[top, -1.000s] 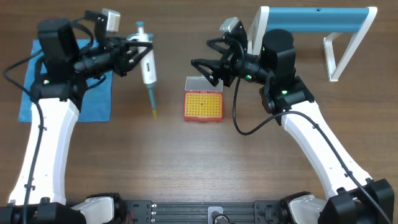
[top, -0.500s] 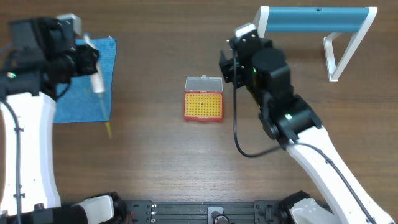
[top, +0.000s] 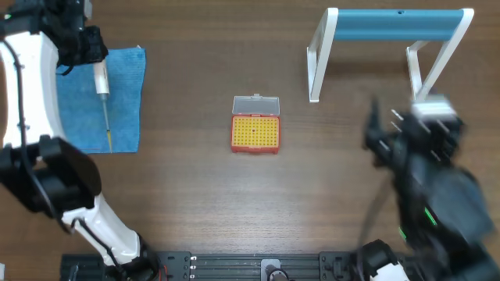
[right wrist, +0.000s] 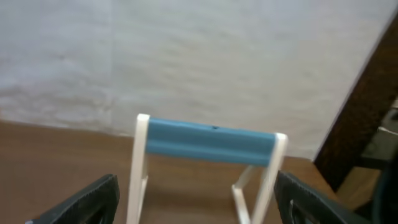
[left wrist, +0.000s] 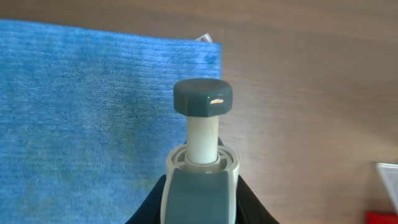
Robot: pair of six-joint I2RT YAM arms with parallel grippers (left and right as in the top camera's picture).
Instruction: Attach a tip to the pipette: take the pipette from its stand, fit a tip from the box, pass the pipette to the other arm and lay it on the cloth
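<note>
Task near its end. My left claw [left wrist: 200, 208] is clamped on the pipette [top: 101, 78], which hangs over the blue cloth [top: 125, 78] with a yellow tip [top: 108, 140] fitted. My right claw [right wrist: 199, 208] is spread wide, holding nothing, and faces the stand [right wrist: 211, 142]. I judge the handover done. Laying down and release remain. I cannot tell whether the pipette touches the cloth.

- pipette [top: 101, 80]: one
- yellow tip [top: 108, 141] on the pipette's end: one
- tip box [top: 255, 133]: one, with one clear lid; the tips inside sit in a grid, too small to count
- blue cloth [top: 125, 86]: one
- stand [top: 394, 24]: one, with one blue bar and two white end frames
- end effectors: two, the left end effector [left wrist: 199, 208] and the right end effector [right wrist: 199, 205]
- counter [top: 234, 211]: one
</note>
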